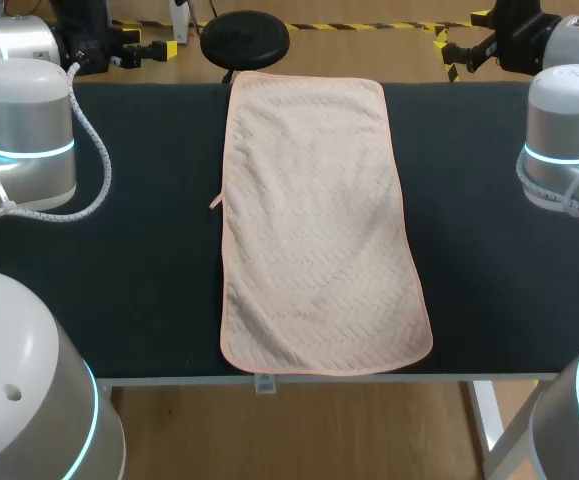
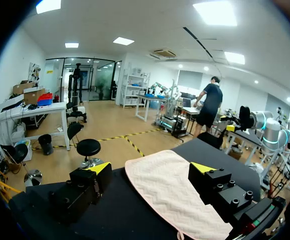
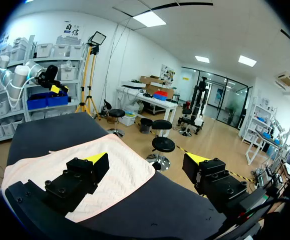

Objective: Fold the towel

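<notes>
A pale pink quilted towel (image 1: 319, 220) lies flat and unfolded down the middle of the dark table (image 1: 129, 290), reaching from the far edge to the near edge. My left gripper (image 1: 151, 48) hovers at the far left, beyond the towel's far left corner. My right gripper (image 1: 459, 35) hovers at the far right, past the far right corner. In the left wrist view the left gripper (image 2: 152, 170) stands open above the table with the towel (image 2: 170, 195) below and ahead of it. The right gripper (image 3: 147, 160) is also open and empty, with the towel (image 3: 119, 172) under its one finger.
A small loop (image 1: 214, 203) sticks out from the towel's left edge and a label (image 1: 264, 383) hangs over the near table edge. Bare dark table lies on both sides of the towel. My arms' large grey links (image 1: 19, 140) (image 1: 569, 140) stand over the table's side edges.
</notes>
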